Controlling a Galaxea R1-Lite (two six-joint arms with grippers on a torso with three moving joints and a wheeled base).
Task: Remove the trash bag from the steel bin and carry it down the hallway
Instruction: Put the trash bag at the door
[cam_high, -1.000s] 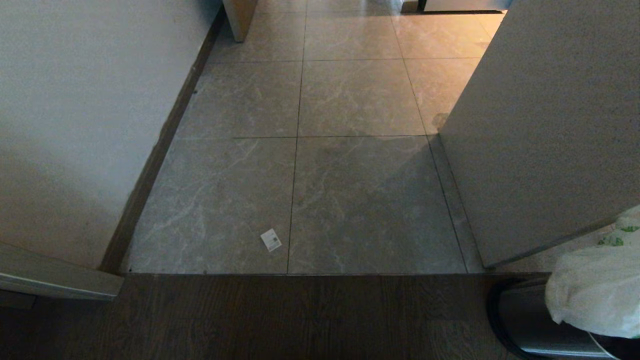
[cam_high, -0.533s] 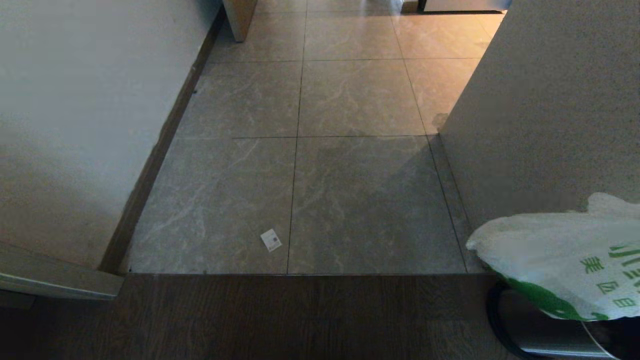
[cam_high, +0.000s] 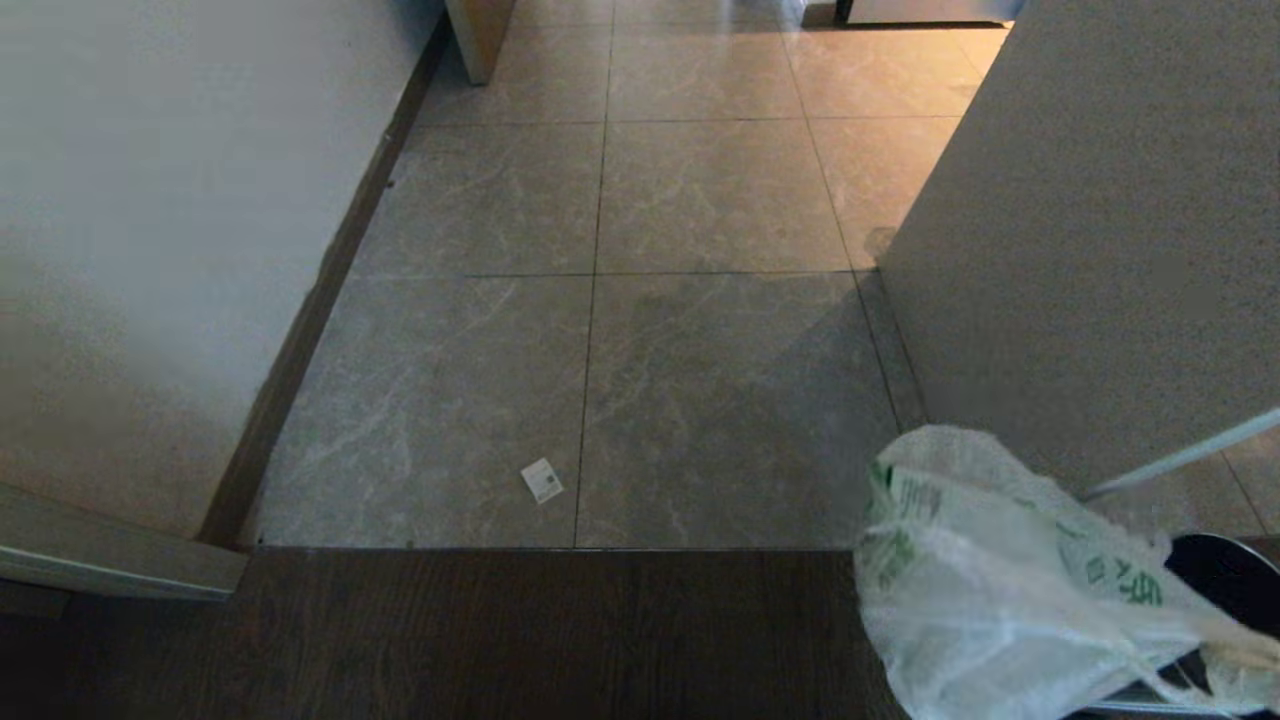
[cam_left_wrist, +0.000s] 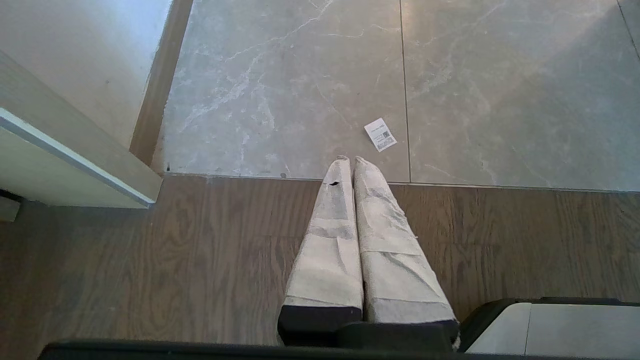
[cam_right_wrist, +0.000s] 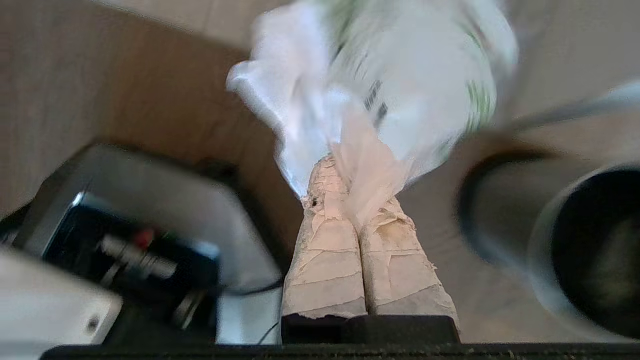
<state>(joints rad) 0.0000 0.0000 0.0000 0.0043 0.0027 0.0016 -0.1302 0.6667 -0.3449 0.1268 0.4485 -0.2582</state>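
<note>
While pinched in the taped right tool | crinkly white trash bag | beside round steel bin

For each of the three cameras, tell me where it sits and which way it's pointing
Head view: high, facing forward and down the hallway; trash bag low right, no arm visible.
Left wrist view: behind the shut left gripper, facing the floor.
Right wrist view: behind the right gripper clamping the bag, beside the steel bin.
Head and left wrist views share the paper slip.
</note>
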